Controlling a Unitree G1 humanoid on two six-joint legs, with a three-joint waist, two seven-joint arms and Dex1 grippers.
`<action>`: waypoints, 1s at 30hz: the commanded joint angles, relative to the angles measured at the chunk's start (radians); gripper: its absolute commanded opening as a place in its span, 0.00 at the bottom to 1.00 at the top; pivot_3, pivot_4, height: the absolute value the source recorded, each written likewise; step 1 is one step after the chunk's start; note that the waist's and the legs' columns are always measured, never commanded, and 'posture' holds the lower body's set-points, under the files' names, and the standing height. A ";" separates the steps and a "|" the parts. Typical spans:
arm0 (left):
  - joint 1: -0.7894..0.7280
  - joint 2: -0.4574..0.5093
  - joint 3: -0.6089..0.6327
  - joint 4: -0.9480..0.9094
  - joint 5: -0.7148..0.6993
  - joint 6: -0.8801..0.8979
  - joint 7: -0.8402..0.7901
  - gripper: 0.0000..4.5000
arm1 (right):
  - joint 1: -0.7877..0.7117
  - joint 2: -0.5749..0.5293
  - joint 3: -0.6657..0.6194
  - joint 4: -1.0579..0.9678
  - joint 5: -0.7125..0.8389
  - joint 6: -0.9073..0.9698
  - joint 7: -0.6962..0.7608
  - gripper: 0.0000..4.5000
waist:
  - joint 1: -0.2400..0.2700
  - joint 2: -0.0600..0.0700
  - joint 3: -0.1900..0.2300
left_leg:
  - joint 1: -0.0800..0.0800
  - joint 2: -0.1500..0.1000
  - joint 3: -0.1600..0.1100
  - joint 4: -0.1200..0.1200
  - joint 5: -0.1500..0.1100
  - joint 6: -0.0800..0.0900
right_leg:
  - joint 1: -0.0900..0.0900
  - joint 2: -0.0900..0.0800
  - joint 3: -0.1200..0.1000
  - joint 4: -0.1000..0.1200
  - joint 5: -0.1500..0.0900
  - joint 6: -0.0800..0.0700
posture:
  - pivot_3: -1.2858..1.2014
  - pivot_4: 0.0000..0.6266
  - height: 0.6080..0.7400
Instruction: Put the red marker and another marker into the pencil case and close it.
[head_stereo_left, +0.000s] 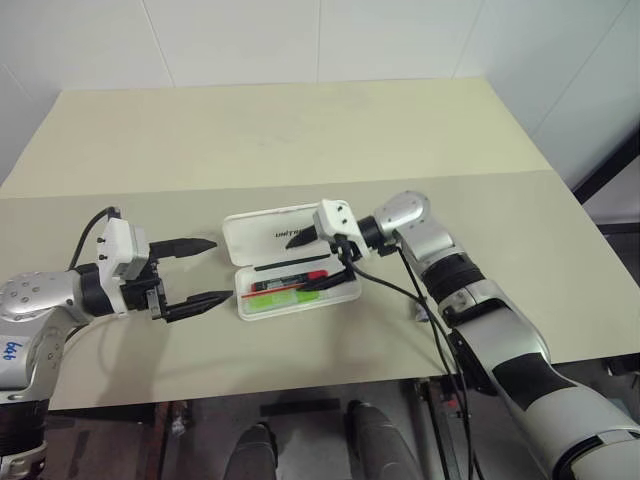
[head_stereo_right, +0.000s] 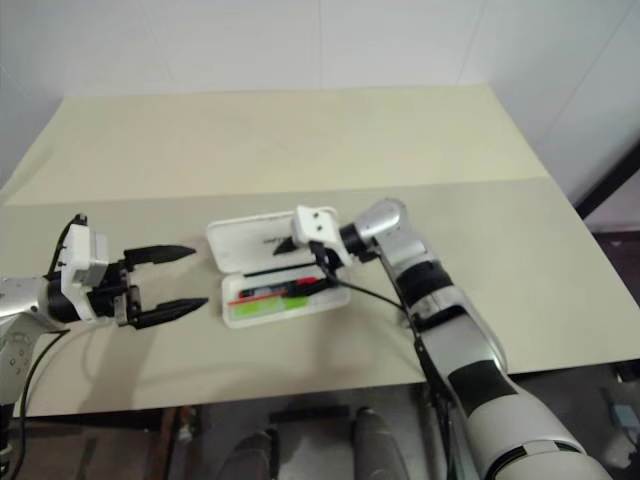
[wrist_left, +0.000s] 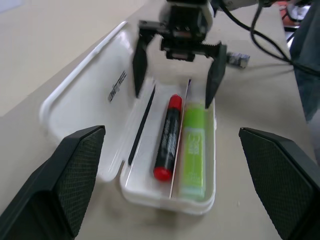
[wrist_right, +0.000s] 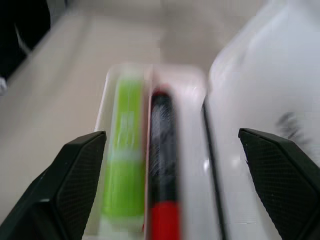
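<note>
The white pencil case (head_stereo_left: 262, 232) lies open on the table, its lid folded back flat. In its tray the red marker (wrist_left: 168, 137) lies lengthwise, and the neon green highlighter (wrist_left: 193, 150) lies beside it on the side nearer me. My right gripper (head_stereo_left: 308, 262) hovers open just above the case's right end, one finger over the lid and one over the tray, holding nothing. Left of the case, my left gripper (head_stereo_left: 222, 270) is open and empty, pointing at the case's short end and a little apart from it.
The case sits mid-way across a beige table (head_stereo_left: 300, 140) whose front edge runs close below it. A black cable (head_stereo_left: 400, 290) from the right wrist trails over the table to the right of the case. A white wall stands behind the table.
</note>
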 joint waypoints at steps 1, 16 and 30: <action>-0.020 0.000 -0.002 0.012 0.008 -0.021 -0.005 1.00 | -0.004 -0.009 -0.032 -0.089 0.052 0.057 0.018 0.99 | 0.000 0.000 0.000 | 0.000 0.000 0.000 0.000 0.000 0.000 | 0.000 0.000 0.000 0.000 0.000 0.000 | 0.52 0.24 1.00; -0.082 -0.049 -0.090 -0.003 -0.010 -0.007 -0.022 1.00 | 0.596 -0.485 -0.289 -0.954 0.308 0.608 -0.140 0.99 | 0.056 0.000 0.000 | -0.002 0.000 -0.002 0.000 -0.002 -0.001 | -0.001 0.000 -0.002 -0.004 -0.004 -0.001 | 0.52 0.24 1.00; -0.146 -0.083 -0.147 -0.015 -0.020 0.016 -0.038 1.00 | 0.969 -0.683 -0.583 -0.964 0.280 0.638 -0.398 0.99 | 0.058 -0.001 0.000 | -0.002 -0.001 0.002 0.008 -0.001 0.001 | 0.004 0.000 0.003 -0.009 -0.009 -0.011 | 0.52 0.24 1.00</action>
